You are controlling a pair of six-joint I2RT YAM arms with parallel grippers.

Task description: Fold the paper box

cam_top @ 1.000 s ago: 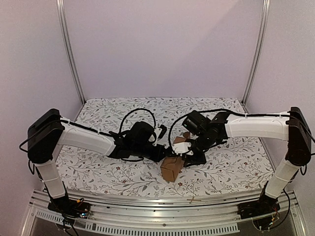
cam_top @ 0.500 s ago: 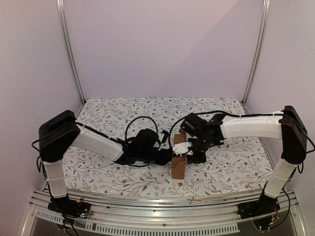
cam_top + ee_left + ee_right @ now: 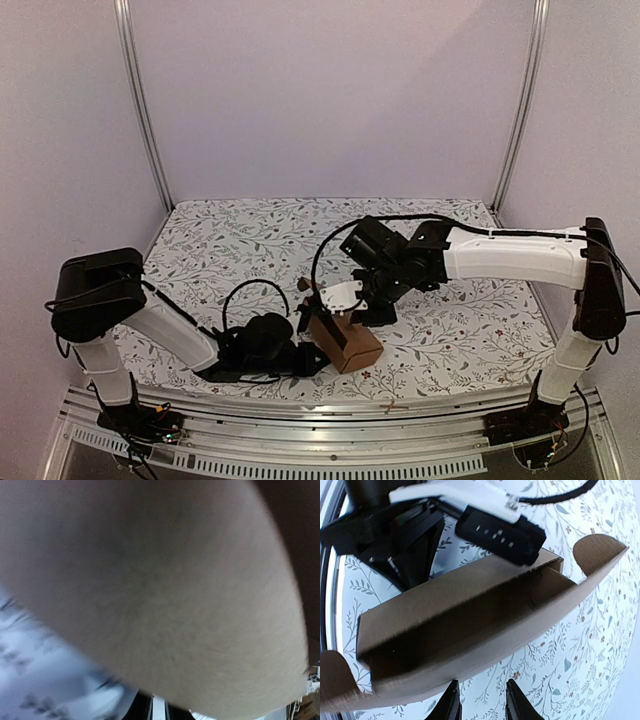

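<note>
The paper box (image 3: 350, 346) is a small brown carton lying on the flowered table near the front edge, with its flaps open. My left gripper (image 3: 305, 353) sits low at its left end, touching it. In the left wrist view, blurred cardboard (image 3: 165, 595) fills the frame and only two dark fingertips show, close together, at the bottom (image 3: 159, 711). My right gripper (image 3: 342, 304) hovers over the box's far side. In the right wrist view the open carton (image 3: 460, 625) lies just past the parted, empty fingers (image 3: 481, 699), with rounded flaps at both ends.
A metal rail (image 3: 330, 412) runs along the table's near edge, with a small wooden bit (image 3: 393, 406) on it. Black cables loop above both wrists (image 3: 250, 295). Walls and two upright posts (image 3: 145, 120) close in the back and sides.
The box lay pointing front to back half a second ago and now lies tilted, nearer the front left. My left arm has pulled back toward the near edge with it. My right gripper has followed leftward.
</note>
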